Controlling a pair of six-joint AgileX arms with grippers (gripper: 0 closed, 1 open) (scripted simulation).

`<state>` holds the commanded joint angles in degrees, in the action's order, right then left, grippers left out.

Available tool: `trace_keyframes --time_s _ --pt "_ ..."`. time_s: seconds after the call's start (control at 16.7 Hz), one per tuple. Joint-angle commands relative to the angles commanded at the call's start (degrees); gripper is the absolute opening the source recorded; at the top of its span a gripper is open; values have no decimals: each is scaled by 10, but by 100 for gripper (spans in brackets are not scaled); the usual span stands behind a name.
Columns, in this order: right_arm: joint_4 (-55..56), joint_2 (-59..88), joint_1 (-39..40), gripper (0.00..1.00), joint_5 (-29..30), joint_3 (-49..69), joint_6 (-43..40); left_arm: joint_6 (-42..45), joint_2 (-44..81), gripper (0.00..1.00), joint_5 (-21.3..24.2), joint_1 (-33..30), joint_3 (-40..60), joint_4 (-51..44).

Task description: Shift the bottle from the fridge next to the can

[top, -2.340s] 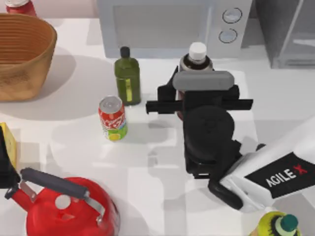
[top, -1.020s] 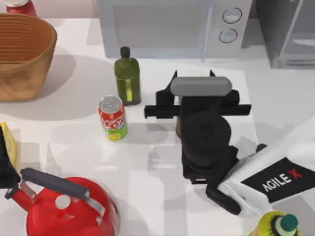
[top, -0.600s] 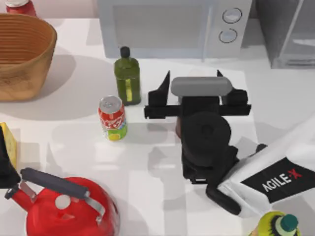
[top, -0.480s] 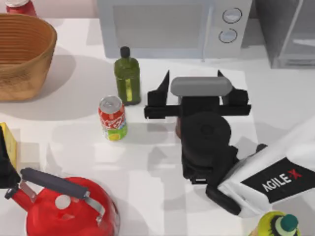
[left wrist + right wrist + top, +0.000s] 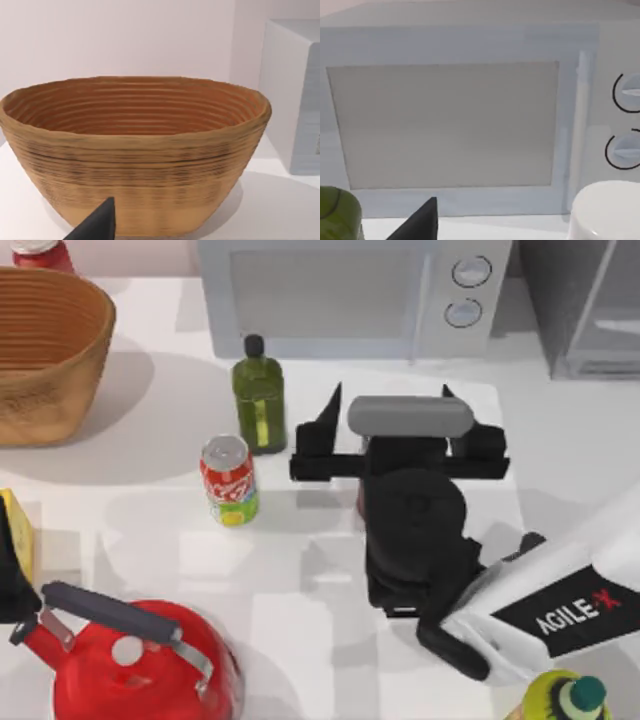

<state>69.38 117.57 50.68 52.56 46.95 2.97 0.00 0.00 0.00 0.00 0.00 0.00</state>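
Since a second ago, the right gripper (image 5: 390,398) has stayed spread: its black wedge-shaped fingers are still held wide apart, and nothing is gripped between them. The bottle (image 5: 607,210) is seen from the right wrist as a smooth, rounded white cap close under the gripper. In the top view it is covered by the wrist's grey, pill-shaped housing, so its exact footing cannot be told. It is placed out on the table (image 5: 300,570), at about 3 o'clock from the can (image 5: 229,480) and well apart from the fridge (image 5: 590,305), whose grey metallic cabinet is set at the table's 1 o'clock corner.

The can is a small glossy cylinder with a silver top. An olive-green bottle (image 5: 259,398) with a black cap is stood just beside it at 1 o'clock. A pale, boxy microwave (image 5: 320,295) with two round dials is set at 12 o'clock, its flat door faced by the right wrist camera. Bare white table is left between can and gripper. A ribbed, woven basket (image 5: 50,350) is placed at 10 o'clock and a shiny red kettle (image 5: 130,660) at 7 o'clock.

The left gripper (image 5: 100,225) is parked before the basket; its opening cannot be told.
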Motion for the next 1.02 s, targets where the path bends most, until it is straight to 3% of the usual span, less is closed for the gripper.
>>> trace_keyframes --time_s 0.66,1.02 --pt "38 -6 25 100 25 -42 -25 0 0 100 0 0 0 0" --pt "2 -131 -30 100 -49 -50 -31 0 0 100 0 0 0 0"
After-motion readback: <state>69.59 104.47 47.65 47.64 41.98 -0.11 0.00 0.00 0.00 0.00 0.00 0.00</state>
